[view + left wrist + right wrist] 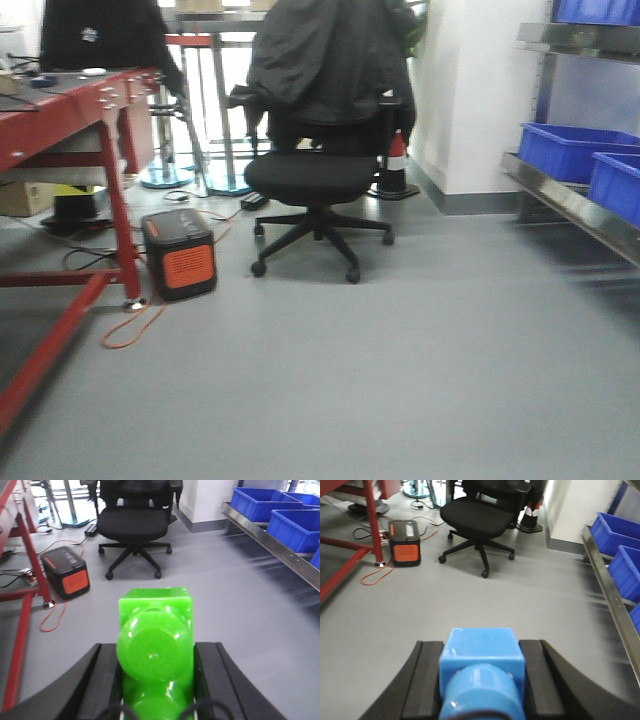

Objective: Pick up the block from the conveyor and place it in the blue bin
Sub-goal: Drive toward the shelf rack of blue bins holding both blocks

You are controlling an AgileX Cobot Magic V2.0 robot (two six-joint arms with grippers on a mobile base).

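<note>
My left gripper [156, 649] is shut on a glossy green block [155, 625], which stands up between the black fingers [102, 680]. My right gripper [481, 647] is shut on a light blue block [481, 652]. Both are held above the bare grey floor. Blue bins [570, 150] sit on a steel shelf at the right, also seen in the left wrist view as blue bins [257, 502] and in the right wrist view as blue bins [626, 570]. A workbench's red frame [70, 120] stands at the far left; its top shows only as a dark strip. Neither gripper appears in the front view.
A black office chair [320, 180] draped with a dark jacket stands ahead. A black-and-orange power box [180, 255] and an orange cable [130, 330] lie by the red frame's leg. A traffic cone [396, 165] stands by the white wall. The shelf's steel edge [570, 205] juts out at right.
</note>
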